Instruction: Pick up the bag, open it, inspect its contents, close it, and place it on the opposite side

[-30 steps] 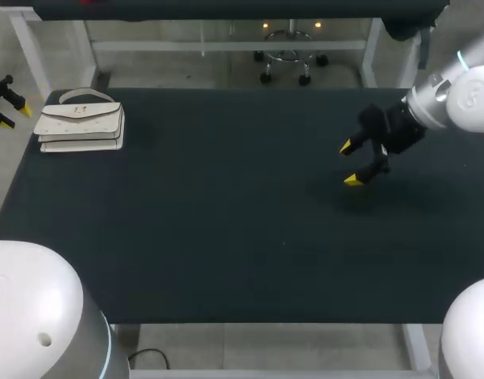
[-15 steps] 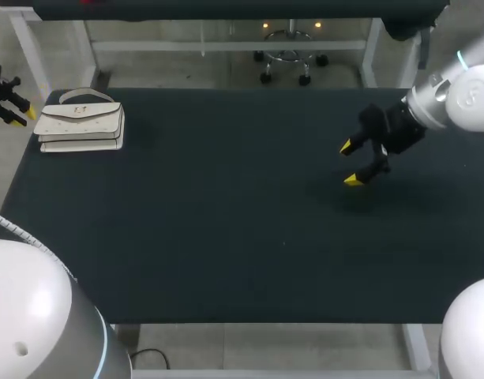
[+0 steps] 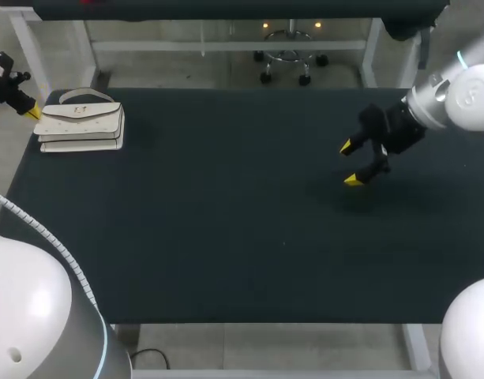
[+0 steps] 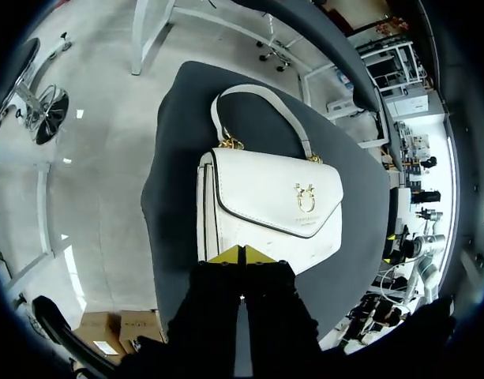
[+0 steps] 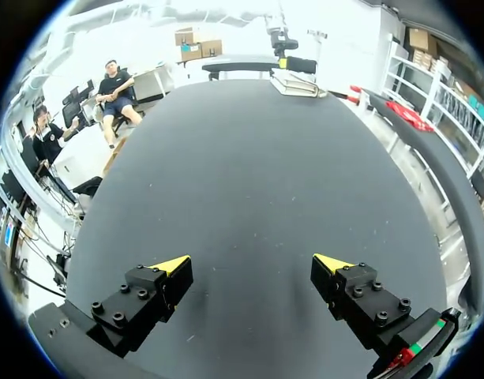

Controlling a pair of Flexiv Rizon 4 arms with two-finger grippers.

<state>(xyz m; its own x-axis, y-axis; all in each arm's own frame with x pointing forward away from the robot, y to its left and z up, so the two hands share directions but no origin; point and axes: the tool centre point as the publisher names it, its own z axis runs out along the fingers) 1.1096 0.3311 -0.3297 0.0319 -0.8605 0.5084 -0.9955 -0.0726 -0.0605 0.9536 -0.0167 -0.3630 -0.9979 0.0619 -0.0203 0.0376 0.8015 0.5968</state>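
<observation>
Bright even light, faint soft shadows

You have one dark table [image 3: 242,237], and a white bag [image 3: 81,120] lies on it. The bag sits at the table's corner, just ahead of the left gripper [image 4: 243,253], with its handle on the side away from the fingers. The right gripper [image 3: 350,163] hangs over the tabletop, well apart from the bag.
</observation>
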